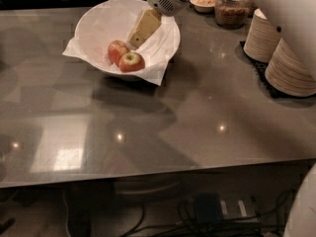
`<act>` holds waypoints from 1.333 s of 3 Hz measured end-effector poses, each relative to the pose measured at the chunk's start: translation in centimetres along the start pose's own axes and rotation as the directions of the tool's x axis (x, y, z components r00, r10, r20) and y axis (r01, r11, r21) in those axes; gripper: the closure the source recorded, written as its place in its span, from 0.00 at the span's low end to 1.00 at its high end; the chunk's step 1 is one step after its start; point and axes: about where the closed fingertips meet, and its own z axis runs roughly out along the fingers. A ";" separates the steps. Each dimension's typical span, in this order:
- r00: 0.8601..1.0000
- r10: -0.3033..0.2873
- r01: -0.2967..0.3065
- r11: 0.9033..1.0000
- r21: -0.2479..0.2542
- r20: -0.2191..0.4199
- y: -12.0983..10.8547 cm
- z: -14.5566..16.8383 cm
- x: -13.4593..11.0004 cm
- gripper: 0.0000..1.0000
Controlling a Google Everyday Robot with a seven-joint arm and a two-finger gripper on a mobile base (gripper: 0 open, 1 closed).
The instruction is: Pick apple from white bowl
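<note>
Hand [136, 37] hangs inside white bowl [97, 27] rim, near apple [131, 61].

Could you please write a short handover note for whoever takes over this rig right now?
Tool: over the white bowl, angled down toward the fruit, tip just behind the two apples and apparently touching neither.
Apple, the one with the yellow-green patch: lies on the paper lining at the bowl's front, against the redder apple.
The bowl stands at the far side of the table.
Done: reach into the bowl.
Left: lower onto the apple, grasp it, lift it out, leaving the redder one.
</note>
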 end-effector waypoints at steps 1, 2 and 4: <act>0.999 -0.006 0.007 1.000 -0.022 0.033 0.3 2.6 -0.7 0.00; 0.999 -0.008 0.009 0.999 -0.034 0.041 0.8 4.2 -0.9 0.18; 1.000 0.020 -0.020 0.999 -0.050 0.017 2.3 4.9 0.2 0.50</act>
